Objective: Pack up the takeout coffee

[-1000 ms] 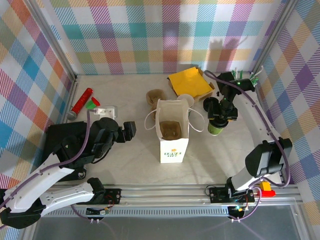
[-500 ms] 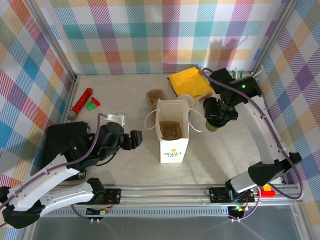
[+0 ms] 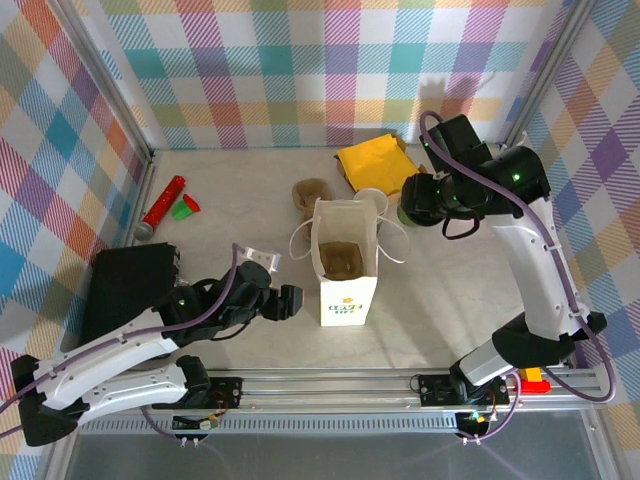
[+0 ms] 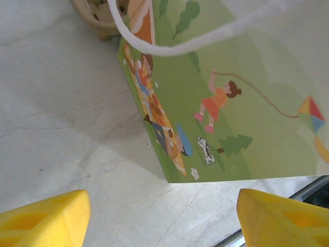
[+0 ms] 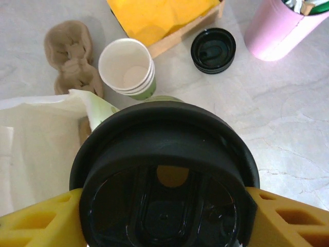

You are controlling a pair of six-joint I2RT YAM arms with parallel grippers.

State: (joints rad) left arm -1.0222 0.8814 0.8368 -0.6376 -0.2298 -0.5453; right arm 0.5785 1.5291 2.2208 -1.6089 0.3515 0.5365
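The takeout coffee [image 5: 164, 175], a cup under a round black lid, hangs above the table with my right gripper [image 5: 164, 218] shut on it, one yellow finger on each side. In the top view that gripper [image 3: 415, 205] sits just right of the tall white paper bag's [image 3: 347, 262] open mouth. The bag stands upright at the table's centre, with a brown cardboard carrier [image 3: 340, 260] at its bottom. My left gripper [image 3: 290, 301] is well above the table, off the bag's left side. It is open [image 4: 162, 221] with nothing between its fingers, facing the bag's green printed side [image 4: 221, 103].
Below the held cup stand a lidless cream-and-green cup [image 5: 127, 69], a loose black lid [image 5: 213, 50], a pink tumbler [image 5: 280, 25], a brown cup carrier [image 5: 72, 56] and a tray of yellow napkins [image 5: 159, 15]. A red tube [image 3: 163, 205] and a black pad [image 3: 125, 290] lie at left.
My right arm has lifted the coffee and carried it back. My left arm has moved down and right toward the bag's left side, its jaws narrowing slightly.
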